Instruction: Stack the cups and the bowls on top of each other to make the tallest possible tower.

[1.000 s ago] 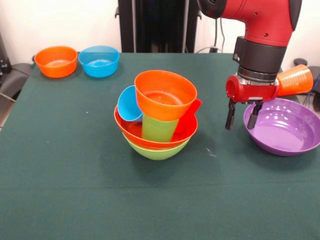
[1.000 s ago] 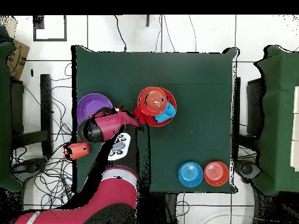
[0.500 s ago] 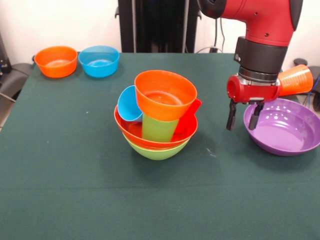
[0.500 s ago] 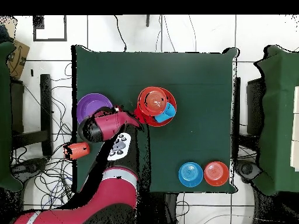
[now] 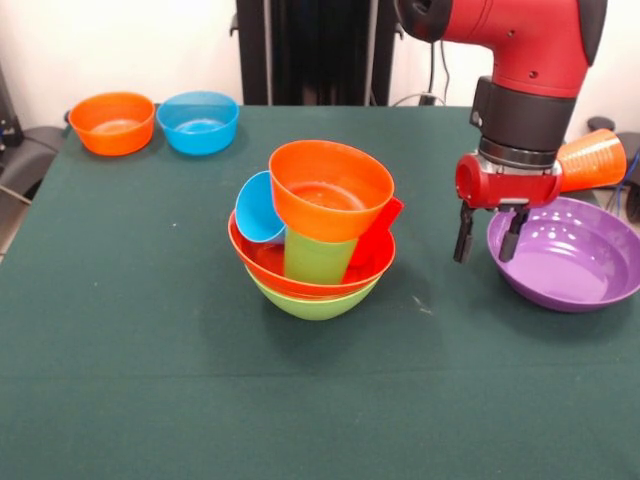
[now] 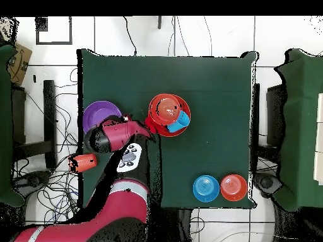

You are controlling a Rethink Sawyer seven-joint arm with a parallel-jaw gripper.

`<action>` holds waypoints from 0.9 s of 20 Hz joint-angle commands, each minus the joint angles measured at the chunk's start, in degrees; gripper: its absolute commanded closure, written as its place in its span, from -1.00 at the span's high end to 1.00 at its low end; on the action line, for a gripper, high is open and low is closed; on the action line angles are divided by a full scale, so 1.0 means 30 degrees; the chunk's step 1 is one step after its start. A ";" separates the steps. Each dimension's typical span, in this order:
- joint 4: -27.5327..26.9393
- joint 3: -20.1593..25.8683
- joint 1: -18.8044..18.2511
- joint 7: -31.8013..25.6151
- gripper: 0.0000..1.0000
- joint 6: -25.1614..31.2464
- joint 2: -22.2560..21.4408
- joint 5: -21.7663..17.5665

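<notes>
Empty and spread, the pincer (image 5: 486, 236) hangs just beside the rim of the purple bowl (image 5: 570, 255), near the table's right edge in my front view. I see the tower (image 5: 315, 232) at the table's middle: a small orange bowl (image 5: 331, 188) sits tilted on the lime green cup (image 5: 318, 256). I fear any bump from the arm topples it. The orange cup (image 5: 592, 160) lies partly off the table, maybe out of reach.

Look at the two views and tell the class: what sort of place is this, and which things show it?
Probably a robotics lab or test room. A red robot arm works at a table under green cloth, loose cables trail over the tiled floor, and bright plastic bowls serve as practice props.
</notes>
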 commanded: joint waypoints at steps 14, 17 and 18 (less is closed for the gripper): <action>-0.0376 0.2545 0.0031 0.2645 1.00 0.0351 0.1530 0.1133; -0.0373 0.2610 -0.0022 0.2535 -1.00 0.0459 0.1498 0.1088; -0.0368 0.2635 -0.0042 0.2510 -1.00 0.0478 0.1494 0.1077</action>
